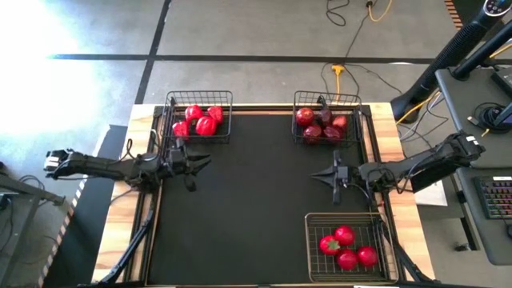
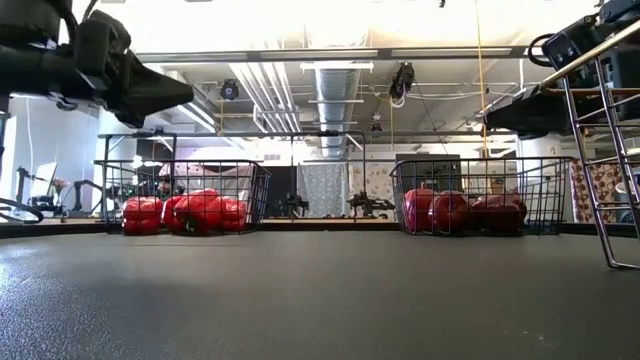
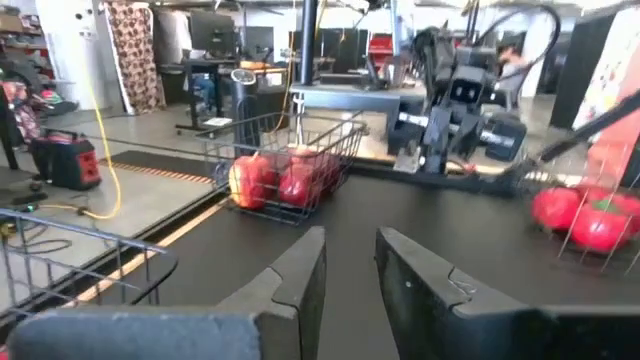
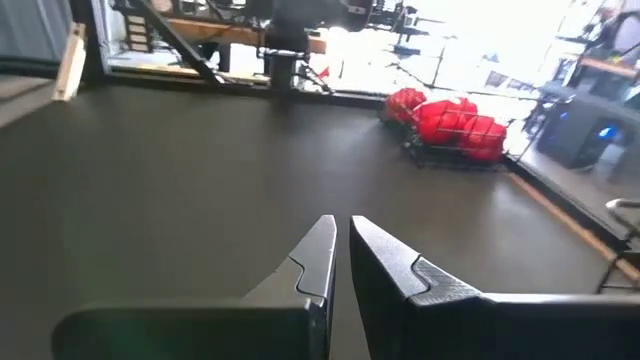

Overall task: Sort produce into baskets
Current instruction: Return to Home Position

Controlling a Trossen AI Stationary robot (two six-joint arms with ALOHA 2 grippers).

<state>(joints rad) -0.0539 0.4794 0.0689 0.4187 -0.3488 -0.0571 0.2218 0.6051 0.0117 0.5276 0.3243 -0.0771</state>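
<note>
Cut off in the low view: near-right basket [image 2: 600,150], only wire legs showing. On the table [image 1: 256,208]: far-left basket [image 1: 199,98] with glossy red peppers [image 1: 200,122]; far-right basket [image 1: 326,96] with maroon fruits [image 1: 314,124], count unclear; near-right holding 4 green-topped tomatoes [image 1: 346,246]. Left gripper [image 1: 208,162] by the left edge, fingers slightly apart, empty; right gripper [image 1: 315,175] by the right edge, nearly together, empty.

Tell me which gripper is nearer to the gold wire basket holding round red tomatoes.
Right. The right gripper hovers close to the gold wire basket; the left gripper is far across the black mat, near the opposite edge.
</note>
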